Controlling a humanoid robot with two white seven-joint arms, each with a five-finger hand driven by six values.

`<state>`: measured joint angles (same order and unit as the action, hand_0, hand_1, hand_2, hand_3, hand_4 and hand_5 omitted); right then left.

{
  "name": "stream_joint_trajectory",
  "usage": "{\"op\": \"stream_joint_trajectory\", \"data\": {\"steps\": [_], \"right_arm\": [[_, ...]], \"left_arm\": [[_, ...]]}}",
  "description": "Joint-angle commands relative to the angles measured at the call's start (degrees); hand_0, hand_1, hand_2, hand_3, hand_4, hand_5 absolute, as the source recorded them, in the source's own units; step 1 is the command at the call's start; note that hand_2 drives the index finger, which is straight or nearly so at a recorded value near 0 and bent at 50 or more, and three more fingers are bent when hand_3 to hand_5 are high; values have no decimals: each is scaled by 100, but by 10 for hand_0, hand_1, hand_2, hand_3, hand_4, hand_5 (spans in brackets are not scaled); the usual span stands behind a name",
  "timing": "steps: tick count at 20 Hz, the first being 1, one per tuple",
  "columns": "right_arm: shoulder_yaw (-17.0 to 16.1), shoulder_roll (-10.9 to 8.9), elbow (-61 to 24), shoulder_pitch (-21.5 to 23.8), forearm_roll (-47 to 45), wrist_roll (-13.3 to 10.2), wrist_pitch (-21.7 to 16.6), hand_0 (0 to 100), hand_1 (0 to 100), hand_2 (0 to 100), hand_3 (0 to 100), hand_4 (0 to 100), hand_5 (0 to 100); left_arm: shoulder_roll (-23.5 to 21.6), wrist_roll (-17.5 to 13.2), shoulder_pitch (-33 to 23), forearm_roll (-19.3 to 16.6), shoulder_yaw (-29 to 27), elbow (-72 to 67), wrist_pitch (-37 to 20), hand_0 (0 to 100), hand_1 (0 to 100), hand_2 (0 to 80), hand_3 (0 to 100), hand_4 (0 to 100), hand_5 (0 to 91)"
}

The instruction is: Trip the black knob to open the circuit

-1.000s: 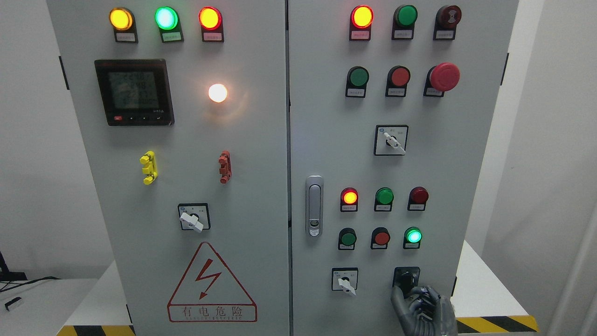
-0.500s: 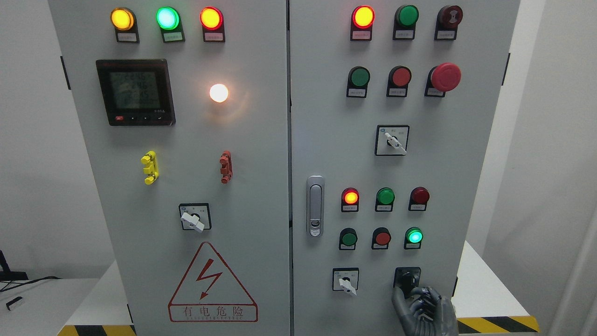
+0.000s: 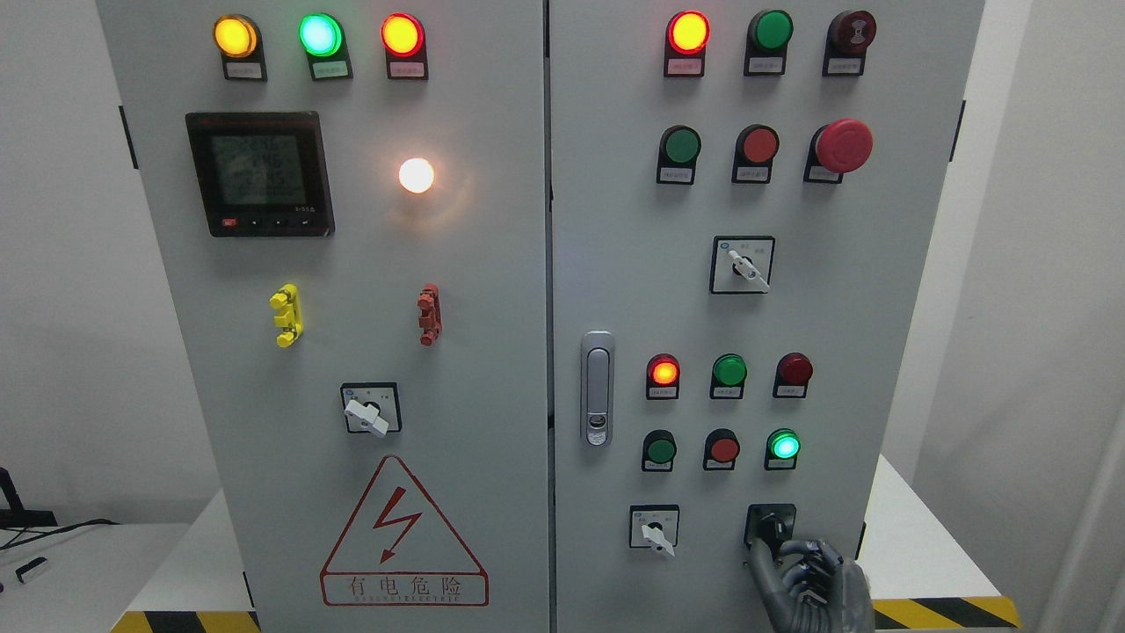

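Fingers of right hand (image 3: 804, 576) partly hide black knob (image 3: 772, 527); grasp unclear.

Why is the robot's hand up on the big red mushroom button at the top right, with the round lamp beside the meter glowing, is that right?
Not quite. In the head view the right hand is on the black knob at the panel's bottom right; the big red button is untouched. The round lamp does glow.

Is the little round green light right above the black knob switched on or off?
On. The green light glows bright, unlike the dull green button in its row. The right hand touches the black knob.
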<state>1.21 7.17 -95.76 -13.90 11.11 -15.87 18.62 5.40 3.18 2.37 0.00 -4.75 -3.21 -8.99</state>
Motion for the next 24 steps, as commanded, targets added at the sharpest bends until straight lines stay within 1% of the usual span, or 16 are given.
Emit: {"op": "stream_joint_trajectory", "data": {"steps": [1,19,24], "right_arm": [[73,-5,5,1,32,-4,10,331,669,535,871,911,997],[81,-40,13,10,375,22,-122,331,682,532,868,906,994],[81,-49,22,19,515,31,-131,335,714,519,860,903,994]], "left_arm": [[-4,-2,0,-176,0,-4,3,120,389,0,0,0,0],[-4,-2,0,-176,0,5,3,120,389,0,0,0,0],[-4,-2,0,-176,0,5,3,120,389,0,0,0,0]]}}
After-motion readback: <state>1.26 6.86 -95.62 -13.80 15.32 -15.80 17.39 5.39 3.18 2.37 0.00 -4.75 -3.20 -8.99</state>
